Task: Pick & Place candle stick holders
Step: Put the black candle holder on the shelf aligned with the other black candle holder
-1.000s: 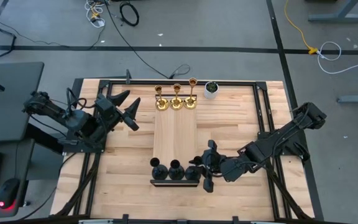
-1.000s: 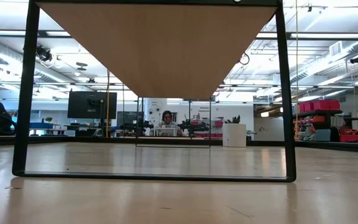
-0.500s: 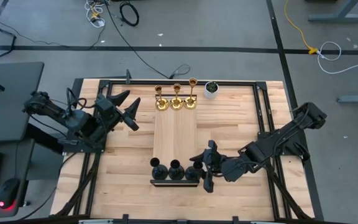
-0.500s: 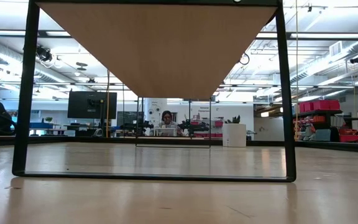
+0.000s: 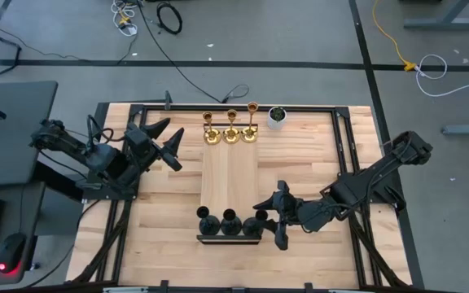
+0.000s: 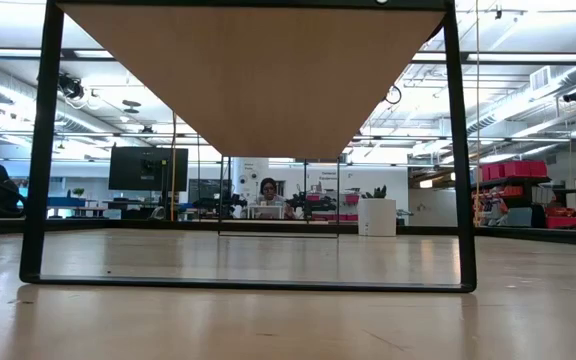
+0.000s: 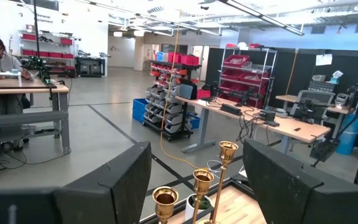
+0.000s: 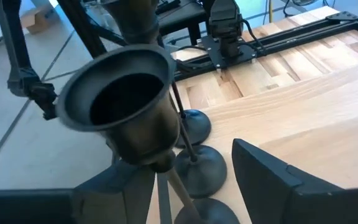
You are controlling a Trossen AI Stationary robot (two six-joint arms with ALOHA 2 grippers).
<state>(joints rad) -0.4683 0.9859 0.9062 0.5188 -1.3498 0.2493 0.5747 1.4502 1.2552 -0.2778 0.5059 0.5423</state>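
Three black candle stick holders (image 5: 230,220) stand in a row by their round bases on the near end of a raised light wooden board (image 5: 230,175). Three gold ones (image 5: 231,130) stand in a row at its far end. My right gripper (image 5: 267,221) is open just right of the rightmost black holder (image 5: 253,221). In the right wrist view that holder's cup (image 8: 126,106) looms close, and its thin stem (image 8: 165,186) rises between the spread fingers. My left gripper (image 5: 172,142) waits open at the table's left, level, facing the gold holders (image 7: 194,183).
A small white pot with a dark green centre (image 5: 276,116) sits at the board's far right corner, beside the gold row. The board rests on a black frame (image 6: 40,150) above the table. Bare tabletop lies right of the board (image 5: 316,155).
My right gripper has opened beside the rightmost black holder and has drawn back a little toward the table's right edge. The holder stays upright in the row.
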